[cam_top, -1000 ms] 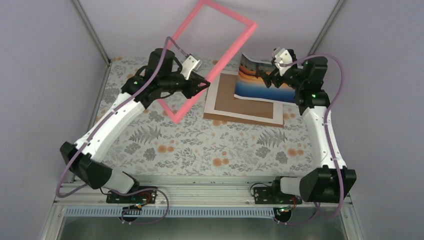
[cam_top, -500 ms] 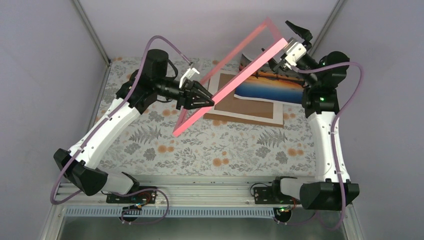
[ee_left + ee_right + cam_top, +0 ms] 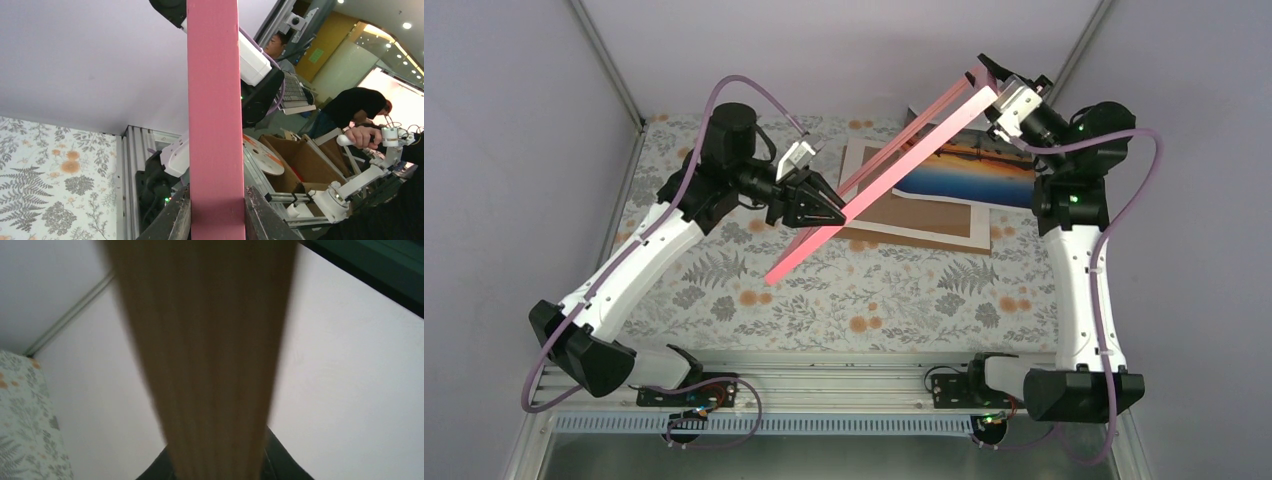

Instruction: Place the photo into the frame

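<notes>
Top external: frame (image 3: 904,163) bridges left gripper (image 3: 832,211), right gripper (image 3: 990,94).

Brown backing board (image 3: 924,215) flat on floral tablecloth (image 3: 844,290).

1 overhead view, 2 wrist close-ups along perhaps the same frame (image 3: 904,166)
</notes>
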You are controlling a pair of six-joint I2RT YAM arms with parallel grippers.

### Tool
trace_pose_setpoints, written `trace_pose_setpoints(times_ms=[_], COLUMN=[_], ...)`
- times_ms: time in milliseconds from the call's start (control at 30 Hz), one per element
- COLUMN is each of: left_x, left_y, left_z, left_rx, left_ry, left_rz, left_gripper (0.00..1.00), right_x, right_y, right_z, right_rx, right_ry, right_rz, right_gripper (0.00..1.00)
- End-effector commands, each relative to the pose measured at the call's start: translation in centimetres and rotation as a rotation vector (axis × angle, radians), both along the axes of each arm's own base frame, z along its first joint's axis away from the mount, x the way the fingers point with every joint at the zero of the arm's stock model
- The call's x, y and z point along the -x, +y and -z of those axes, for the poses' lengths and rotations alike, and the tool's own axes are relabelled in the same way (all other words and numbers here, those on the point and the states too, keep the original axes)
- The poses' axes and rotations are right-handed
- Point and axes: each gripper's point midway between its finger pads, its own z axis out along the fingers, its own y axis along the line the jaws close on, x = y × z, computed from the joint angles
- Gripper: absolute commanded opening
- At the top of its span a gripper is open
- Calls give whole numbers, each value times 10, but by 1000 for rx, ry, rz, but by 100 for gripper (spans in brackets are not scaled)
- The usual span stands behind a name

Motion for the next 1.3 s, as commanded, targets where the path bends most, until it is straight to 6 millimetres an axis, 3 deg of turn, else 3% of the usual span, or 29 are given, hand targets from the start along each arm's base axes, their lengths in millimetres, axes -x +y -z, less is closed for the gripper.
trace_pose_setpoints(times_ms=[0,67,100,133,200,233,467,667,800,967,1267], left_x=[5,-11,-22,-32,-54,-63,-113,-112,-100,-103,-102], left_y=[8,10,12,13,19,22,46,51,37,15,-16], left_z=[-22,-23,-22,-20,-21,-23,-42,-55,-51,-41,-4], left_rx=[85,70,54,29,-11,-27,-167,-270,-284,-308,-411], left_ry=[-147,-166,-181,-190,-241,-296,-609,-771,-765,-696,-602], left_rz=[-25,-117,-180,-242,-379,-438,-769,-747,-639,-603,-562], left_gripper=[14,17,26,42,90,99,100,100,100,100,93], right_x=[6,1,-2,-5,-14,-18,-45,-59,-62,-62,-66], right_y=[-1,-5,-7,-9,-13,-15,-33,-44,-45,-39,-30], right_z=[-5,-6,-5,-5,-3,-3,7,26,37,43,55], right_rx=[-1,-12,-17,-25,-40,-51,-92,-62,-36,3,77], right_ry=[-21,-4,7,18,65,91,239,305,330,333,332], right_rz=[29,53,66,81,109,124,241,321,333,337,376], right_gripper=[13,4,3,3,3,3,3,3,3,3,3])
